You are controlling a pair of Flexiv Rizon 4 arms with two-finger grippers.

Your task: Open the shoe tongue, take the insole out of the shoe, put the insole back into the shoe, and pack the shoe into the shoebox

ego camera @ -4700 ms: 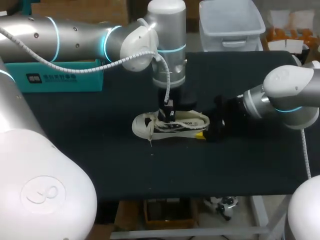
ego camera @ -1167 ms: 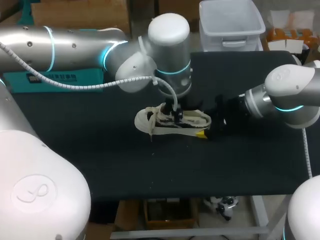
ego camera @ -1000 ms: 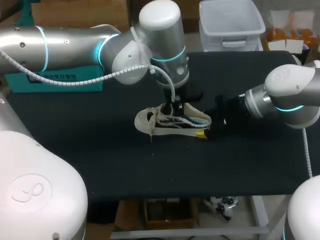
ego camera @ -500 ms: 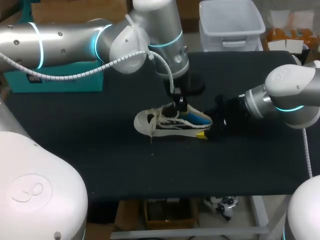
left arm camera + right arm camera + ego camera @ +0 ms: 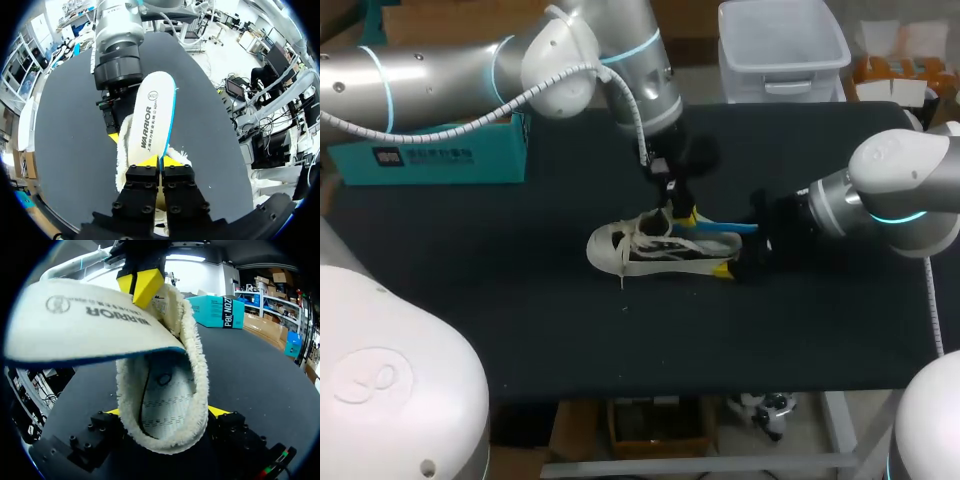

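left tool (image 5: 160,161) closed on one end of insole (image 5: 152,112), yellow tips pinching it from two sides. insole raised over shoe (image 5: 655,250) opening, other end out above heel. right tool (image 5: 165,412) clamps shoe heel, one yellow tip each side. shoe sits mid surface (image 5: 520,310), toe left. teal shoebox (image 5: 430,160) far left, well apart.

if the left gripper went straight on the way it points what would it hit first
Beyond the insole it holds, the left gripper would probably meet the shoe, whose fleecy opening lies right under the fingers; depth is hard to judge.
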